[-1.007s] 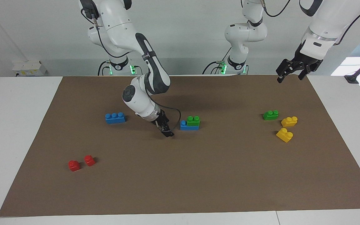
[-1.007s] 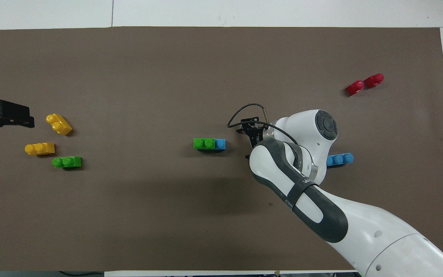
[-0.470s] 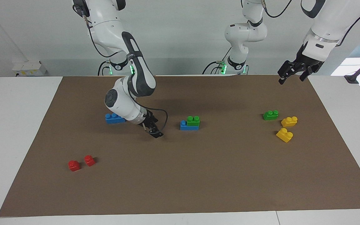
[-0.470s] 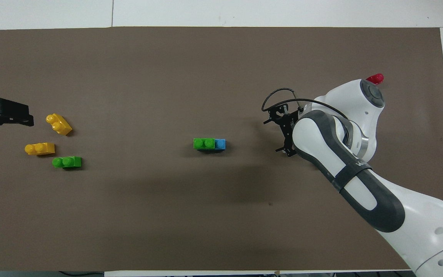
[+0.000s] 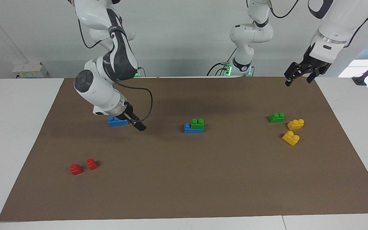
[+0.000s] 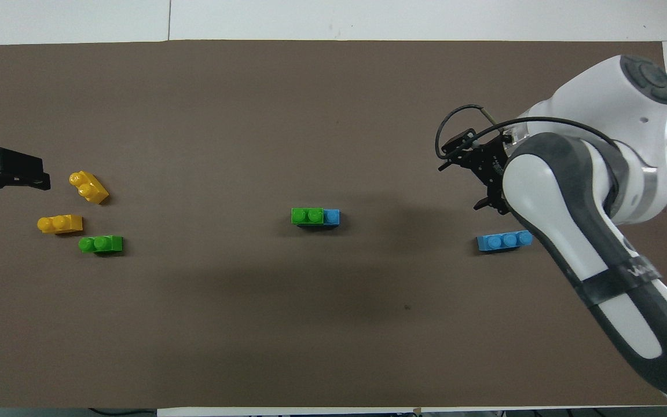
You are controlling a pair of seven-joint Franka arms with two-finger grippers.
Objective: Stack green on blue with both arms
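A green brick (image 5: 197, 123) sits on one end of a blue brick (image 5: 188, 128) at the middle of the mat; this stack also shows in the overhead view, green (image 6: 307, 215) on blue (image 6: 332, 216). My right gripper (image 5: 140, 126) (image 6: 460, 187) is open and empty. It hangs well above the mat beside the second blue brick (image 5: 116, 121) (image 6: 505, 240), apart from the stack. The second green brick (image 5: 276, 117) (image 6: 101, 244) lies toward the left arm's end. My left gripper (image 5: 298, 77) (image 6: 6, 174) waits open and raised over that end's mat edge.
Two yellow bricks (image 5: 295, 124) (image 5: 291, 138) lie beside the loose green brick. Two red bricks (image 5: 75, 169) (image 5: 91, 164) lie farther from the robots at the right arm's end; the right arm hides them in the overhead view. A brown mat (image 5: 203, 179) covers the table.
My right arm has swung away from the green-on-blue stack toward its own end, and its gripper now hangs by the lone blue brick. The stack stayed put. The left gripper barely moved.
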